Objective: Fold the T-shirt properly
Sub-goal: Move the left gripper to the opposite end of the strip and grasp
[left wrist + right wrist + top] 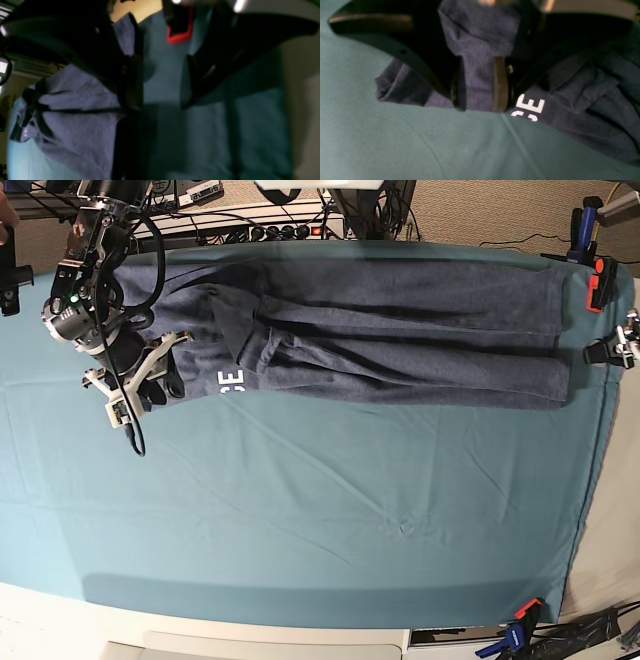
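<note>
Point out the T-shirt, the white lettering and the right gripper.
T-shirt [400, 330]: base view, middle of the folded body.
white lettering [530, 106]: right wrist view, on the letter E.
right gripper [478, 83]: right wrist view, between the fingertips, over the cloth below.

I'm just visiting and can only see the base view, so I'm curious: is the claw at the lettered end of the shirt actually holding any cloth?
Observer: The right wrist view shows the two pads of the right gripper apart, with nothing between them. The T-shirt seen through the gap lies on the table below.
Operator: And the other claw, at the far edge of my picture?
Observer: The left wrist view shows the left gripper open, with nothing between its fingers. Only the teal table cloth shows through the gap, and the shirt lies off to one side.
</note>
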Tool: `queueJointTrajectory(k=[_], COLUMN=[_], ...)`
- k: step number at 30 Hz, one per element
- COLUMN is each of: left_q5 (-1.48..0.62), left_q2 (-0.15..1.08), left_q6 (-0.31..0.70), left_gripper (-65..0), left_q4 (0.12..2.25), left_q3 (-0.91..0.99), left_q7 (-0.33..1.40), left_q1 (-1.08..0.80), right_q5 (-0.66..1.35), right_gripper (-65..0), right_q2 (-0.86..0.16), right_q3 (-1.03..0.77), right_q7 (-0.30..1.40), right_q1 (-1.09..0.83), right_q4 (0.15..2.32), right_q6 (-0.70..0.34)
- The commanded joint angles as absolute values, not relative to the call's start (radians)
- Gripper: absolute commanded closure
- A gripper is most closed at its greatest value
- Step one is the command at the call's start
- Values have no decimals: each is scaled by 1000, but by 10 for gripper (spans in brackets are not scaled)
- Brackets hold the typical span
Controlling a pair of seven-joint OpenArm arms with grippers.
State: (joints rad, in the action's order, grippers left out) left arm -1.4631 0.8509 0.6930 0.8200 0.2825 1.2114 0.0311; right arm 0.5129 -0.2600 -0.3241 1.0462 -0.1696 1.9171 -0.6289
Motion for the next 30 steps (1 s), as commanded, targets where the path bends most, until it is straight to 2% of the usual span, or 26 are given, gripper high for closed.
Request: queueJointTrajectory(k=[1, 16, 30], left_q5=[-1484, -1484, -1484], left_q2=[883, 841, 793], left_q6=[698, 696, 696], left_gripper=[-267, -267, -267], left_q4=[830, 830, 830], left_q3=[289, 288, 175], left_q7=[1205, 1205, 1205], left_q1=[44, 44, 44], right_q5=[527, 534, 533], right_gripper=[-189, -189, -189], right_q2=[-271, -257, -258], right_q3=[-328, -326, -326], right_q7=[1021, 1020, 1020], right_q1=[-158, -158, -158], right_q4=[1938, 1937, 1937], right_q6=[-632, -632, -632])
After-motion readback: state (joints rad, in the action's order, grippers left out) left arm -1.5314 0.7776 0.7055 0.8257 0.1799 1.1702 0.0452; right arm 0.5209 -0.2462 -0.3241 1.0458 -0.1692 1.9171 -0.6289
